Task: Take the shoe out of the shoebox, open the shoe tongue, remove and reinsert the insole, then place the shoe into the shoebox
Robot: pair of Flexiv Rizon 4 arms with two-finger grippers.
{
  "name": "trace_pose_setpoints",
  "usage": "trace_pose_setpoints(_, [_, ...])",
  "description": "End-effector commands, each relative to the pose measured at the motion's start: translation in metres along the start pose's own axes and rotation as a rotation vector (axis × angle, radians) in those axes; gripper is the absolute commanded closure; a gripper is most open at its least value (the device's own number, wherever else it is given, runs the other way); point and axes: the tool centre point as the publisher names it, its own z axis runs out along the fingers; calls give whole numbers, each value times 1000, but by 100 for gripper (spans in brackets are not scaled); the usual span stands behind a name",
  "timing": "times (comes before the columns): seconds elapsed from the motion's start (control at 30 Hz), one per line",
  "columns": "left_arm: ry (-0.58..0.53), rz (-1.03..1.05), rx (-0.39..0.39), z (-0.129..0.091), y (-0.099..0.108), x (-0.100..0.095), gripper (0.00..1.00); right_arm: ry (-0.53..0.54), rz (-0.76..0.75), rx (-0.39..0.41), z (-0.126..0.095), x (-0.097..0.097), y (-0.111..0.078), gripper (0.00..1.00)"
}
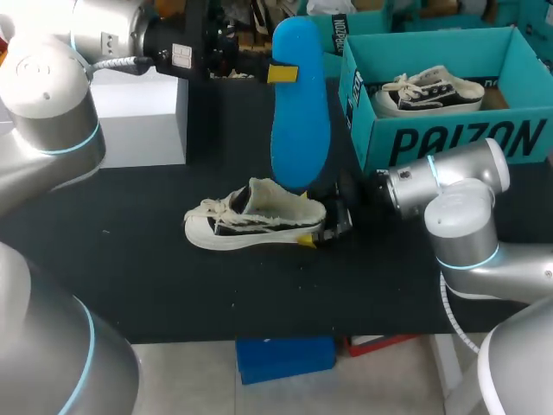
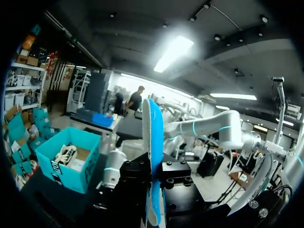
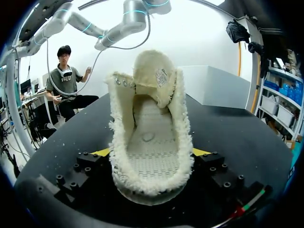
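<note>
A cream, fleece-lined shoe (image 1: 251, 223) lies on the black table, toe to the left. Its tongue stands folded up and its inner bed (image 3: 149, 142) is bare. My right gripper (image 1: 321, 229) clasps the heel, one yellow tip against each side (image 3: 151, 156). High above the shoe my left gripper (image 1: 282, 73) is shut on a blue insole (image 1: 298, 104) that hangs upright. Seen from the left wrist, the insole (image 2: 155, 142) stands edge-on between the black fingers (image 2: 155, 178). The teal shoebox (image 1: 458, 143) sits open at the back right.
A second shoe (image 1: 429, 92) with dark trim lies inside the shoebox (image 2: 66, 161). A pale grey block (image 1: 138, 121) stands at the back left of the table. Bare black tabletop (image 1: 216, 294) stretches in front of the shoe.
</note>
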Motion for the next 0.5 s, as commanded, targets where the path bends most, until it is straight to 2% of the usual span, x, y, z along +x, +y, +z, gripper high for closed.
trace_pose_setpoints(0.03, [-18,-9,-11,2,-11,4,100,-1,1,1,2,0,-1,100])
trace_pose_setpoints(0.4, [-28,-20,-8,2,-14,7,100,-1,1,1,2,0,-1,99])
trace_pose_setpoints(0.43, [-28,-20,-8,2,-14,7,100,13,3,10,2,0,-1,60])
trace_pose_setpoints(0.47, [-28,-20,-8,2,-14,7,100,9,3,22,2,0,-1,0])
trace_pose_setpoints(0.5, [-28,-20,-8,2,-14,7,100,16,3,41,0,0,0,0])
